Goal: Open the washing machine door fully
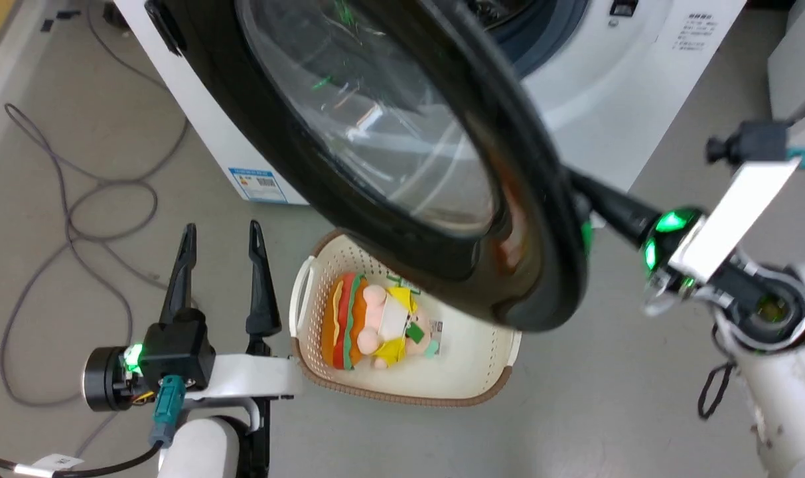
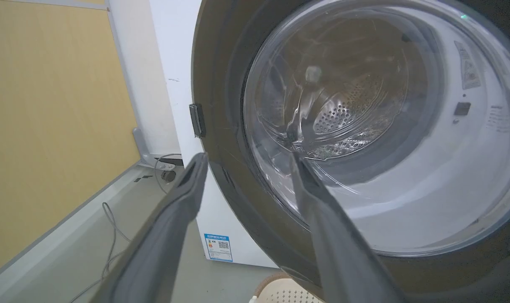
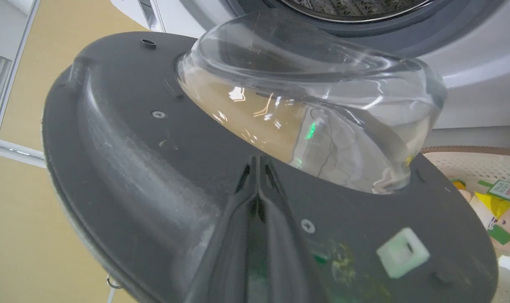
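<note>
The washing machine door (image 1: 375, 133), glossy black with a bulging clear glass bowl, stands swung out from the white washing machine (image 1: 594, 119). Behind the door's free edge, my right gripper (image 1: 601, 199) reaches in from the right. In the right wrist view this right gripper (image 3: 257, 164) is shut, its tips lying against the door's (image 3: 133, 147) grey inner face just below the glass. My left gripper (image 1: 221, 232) is open and empty at the lower left, apart from the door. Its fingers (image 2: 187, 189) point at the door's (image 2: 221, 147) outer rim.
A cream laundry basket (image 1: 402, 392) with a burger-shaped plush toy (image 1: 369, 325) sits on the floor under the door. Grey cables (image 1: 77, 212) loop across the floor at the left. A yellow wall (image 2: 48, 126) stands left of the machine.
</note>
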Motion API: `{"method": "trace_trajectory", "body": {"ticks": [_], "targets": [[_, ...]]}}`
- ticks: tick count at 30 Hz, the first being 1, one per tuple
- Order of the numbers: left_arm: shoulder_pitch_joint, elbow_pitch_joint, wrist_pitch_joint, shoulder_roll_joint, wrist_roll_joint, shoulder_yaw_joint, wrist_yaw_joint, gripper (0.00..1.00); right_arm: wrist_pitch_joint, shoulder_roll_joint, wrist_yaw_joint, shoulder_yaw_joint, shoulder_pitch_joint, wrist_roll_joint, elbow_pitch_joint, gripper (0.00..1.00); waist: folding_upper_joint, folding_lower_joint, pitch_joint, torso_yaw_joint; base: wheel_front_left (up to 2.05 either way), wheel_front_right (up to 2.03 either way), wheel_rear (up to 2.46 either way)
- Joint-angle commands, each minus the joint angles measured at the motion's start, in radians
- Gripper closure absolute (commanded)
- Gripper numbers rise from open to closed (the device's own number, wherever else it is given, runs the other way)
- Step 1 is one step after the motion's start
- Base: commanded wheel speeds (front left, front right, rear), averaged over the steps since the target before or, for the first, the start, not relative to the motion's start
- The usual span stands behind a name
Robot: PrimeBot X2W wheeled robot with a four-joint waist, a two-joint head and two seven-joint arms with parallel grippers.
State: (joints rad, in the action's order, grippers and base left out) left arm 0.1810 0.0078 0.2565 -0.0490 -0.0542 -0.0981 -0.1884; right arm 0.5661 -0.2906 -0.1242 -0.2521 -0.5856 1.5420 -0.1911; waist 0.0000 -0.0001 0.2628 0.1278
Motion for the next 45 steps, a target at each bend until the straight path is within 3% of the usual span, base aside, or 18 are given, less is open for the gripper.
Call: {"method": "trace_trajectory", "body": {"ticks": [1, 20, 35, 42, 44, 45], "targets": [[-0.012, 0.004, 0.005, -0.001, 0.008, 0.003, 0.008, 0.00, 0.005, 0.007, -0.007, -0.011, 0.026, 0.004, 0.015, 1.00, 0.0000, 0.0001, -0.012, -0.001, 0.00, 0.00, 0.00], [-0.088, 0.033, 0.005, -0.001, 0.017, 0.014, 0.028, 0.00, 0.019, 0.070, -0.007, -0.176, 0.234, -0.006, 0.148, 1.00, 0.0000, 0.0001, -0.127, 0.019, 0.00, 0.00, 0.00], [-0.132, 0.052, 0.005, -0.001, 0.026, 0.034, 0.040, 0.00, 0.006, 0.123, -0.007, -0.302, 0.335, -0.007, 0.152, 1.00, 0.0000, 0.0001, -0.186, 0.022, 0.00, 0.00, 0.00], [-0.173, 0.061, 0.005, -0.005, 0.033, 0.045, 0.048, 0.00, -0.131, 0.114, -0.007, -0.249, 0.381, -0.029, 0.175, 1.00, 0.0000, 0.0001, -0.241, 0.016, 0.00, 0.00, 0.00], [-0.178, 0.060, 0.005, -0.006, 0.034, 0.048, 0.051, 0.00, -0.201, 0.105, -0.007, -0.220, 0.383, -0.057, 0.189, 1.00, 0.0000, 0.0001, -0.247, 0.012, 0.00, 0.00, 0.00], [-0.181, 0.060, 0.005, -0.007, 0.036, 0.049, 0.053, 0.00, -0.310, 0.093, -0.007, -0.181, 0.381, -0.108, 0.199, 1.00, 0.0000, 0.0001, -0.252, 0.010, 0.00, 0.00, 0.00]]}}
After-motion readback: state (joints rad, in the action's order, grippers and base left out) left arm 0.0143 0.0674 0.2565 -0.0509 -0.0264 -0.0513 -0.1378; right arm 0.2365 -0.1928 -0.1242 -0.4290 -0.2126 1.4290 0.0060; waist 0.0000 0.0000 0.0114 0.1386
